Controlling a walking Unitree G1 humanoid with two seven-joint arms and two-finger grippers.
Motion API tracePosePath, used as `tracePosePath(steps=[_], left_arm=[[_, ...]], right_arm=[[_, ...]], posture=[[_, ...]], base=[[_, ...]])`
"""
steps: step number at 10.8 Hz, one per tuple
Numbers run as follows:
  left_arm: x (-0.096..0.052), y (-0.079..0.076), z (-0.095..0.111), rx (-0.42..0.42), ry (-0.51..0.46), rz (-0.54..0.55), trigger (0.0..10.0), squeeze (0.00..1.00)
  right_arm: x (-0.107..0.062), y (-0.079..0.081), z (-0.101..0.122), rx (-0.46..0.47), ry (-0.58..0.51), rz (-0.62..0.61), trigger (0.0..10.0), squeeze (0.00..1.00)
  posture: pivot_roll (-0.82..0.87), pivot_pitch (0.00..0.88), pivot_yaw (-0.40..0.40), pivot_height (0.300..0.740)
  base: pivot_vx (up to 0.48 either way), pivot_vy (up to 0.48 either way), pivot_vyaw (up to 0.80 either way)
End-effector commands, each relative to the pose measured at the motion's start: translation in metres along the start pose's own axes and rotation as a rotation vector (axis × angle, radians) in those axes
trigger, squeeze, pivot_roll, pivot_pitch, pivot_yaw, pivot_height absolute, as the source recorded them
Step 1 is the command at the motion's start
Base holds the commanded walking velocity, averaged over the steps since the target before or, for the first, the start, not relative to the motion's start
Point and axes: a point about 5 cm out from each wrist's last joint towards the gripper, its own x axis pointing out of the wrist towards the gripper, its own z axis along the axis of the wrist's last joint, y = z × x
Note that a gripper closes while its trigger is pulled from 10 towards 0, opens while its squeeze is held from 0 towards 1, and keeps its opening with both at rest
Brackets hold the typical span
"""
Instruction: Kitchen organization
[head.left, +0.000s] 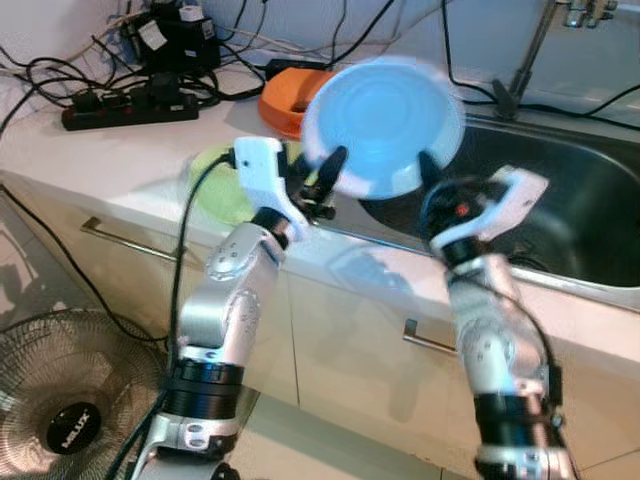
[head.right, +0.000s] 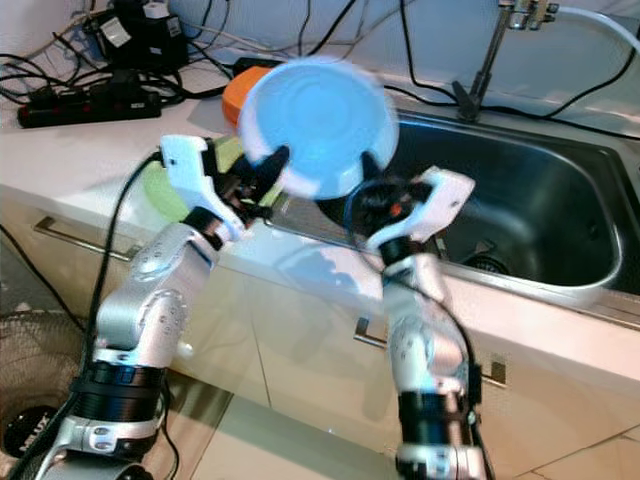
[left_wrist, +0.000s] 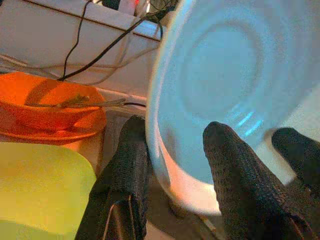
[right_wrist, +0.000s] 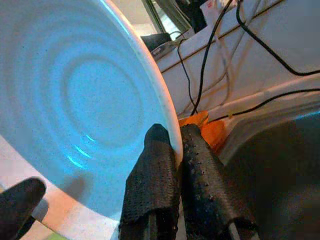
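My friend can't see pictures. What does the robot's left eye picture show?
The robot's right claw holds a big blue plate up by its rim above the counter edge; the left claw is open around the rim. Behind sit an orange bowl, a green plate and a steel sink.

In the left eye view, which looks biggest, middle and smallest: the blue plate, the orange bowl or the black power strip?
1. Blue plate, though it is held up nearer the camera, which helps.
2. Black power strip.
3. Orange bowl, partly hidden behind the plate, so its rank is unsure.
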Motion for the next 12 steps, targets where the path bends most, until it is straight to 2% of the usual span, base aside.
tracePosePath(steps=[1,6,7,9,10,12], left_arm=[[0.0,-0.002,-0.003,0.004,0.019,-0.009,10.0,0.0],[0.0,0.0,-0.004,0.004,0.023,0.005,10.0,0.0],[-0.001,-0.002,-0.007,0.015,0.055,-0.019,10.0,0.0],[-0.004,-0.009,-0.025,0.083,0.224,-0.083,10.0,0.0],[-0.011,-0.01,-0.04,0.111,0.343,-0.102,10.0,0.0],[-0.019,-0.011,-0.048,0.115,0.415,-0.107,10.0,0.0]], right_arm=[[0.005,-0.002,0.01,0.008,-0.043,-0.006,0.0,0.0],[0.018,-0.023,0.021,-0.028,-0.084,-0.082,0.0,0.0],[0.024,-0.034,0.023,-0.075,-0.078,-0.108,0.0,0.0],[0.035,-0.046,0.023,-0.211,-0.034,-0.134,0.0,0.0],[0.041,-0.053,0.019,-0.377,0.03,-0.141,10.0,0.0],[0.048,-0.058,0.014,-0.598,0.107,-0.137,10.0,0.0]], posture=[[0.2,0.041,0.01,0.74],[0.2,0.039,0.007,0.74],[0.2,0.035,0.005,0.74],[0.2,0.033,0.002,0.74],[0.21,0.034,-0.002,0.74],[0.22,0.039,-0.004,0.74]], base=[[0.0,0.0,0.0],[0.0,0.0,0.0],[0.0,0.0,0.0],[0.0,0.0,0.0],[0.0,0.0,0.0],[0.0,0.0,0.0]])
